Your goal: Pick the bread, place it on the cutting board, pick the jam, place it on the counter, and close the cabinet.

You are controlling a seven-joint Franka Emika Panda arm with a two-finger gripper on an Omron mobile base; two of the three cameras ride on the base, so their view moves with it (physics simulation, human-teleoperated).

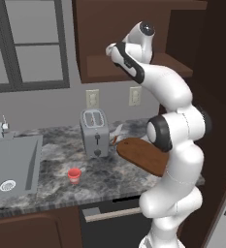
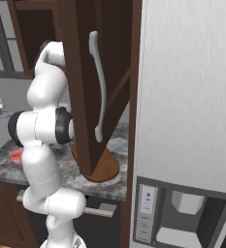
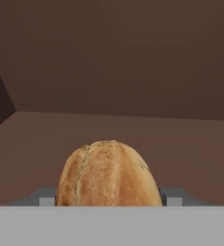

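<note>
The bread (image 3: 108, 175), a golden-brown crusty lump, stands close in front of the hand camera on the brown shelf inside the cabinet (image 1: 102, 36). My gripper (image 3: 109, 198) has a finger tip (image 3: 46, 198) pressed to each side of the bread and is shut on it. From the left base view my arm reaches up into the open cabinet. Its door (image 2: 83, 72) with the silver bar handle (image 2: 101, 87) stands swung open. The oval cutting board (image 1: 142, 155) lies on the counter (image 1: 51, 162) beside the arm. A small red cup stands on the counter near its front edge.
A silver toaster (image 1: 95, 131) stands left of the cutting board, by the wall. A sink (image 1: 12, 164) with a faucet takes up the counter's left end. The fridge (image 2: 187, 97) rises close on the right. The open cabinet door hangs over the board.
</note>
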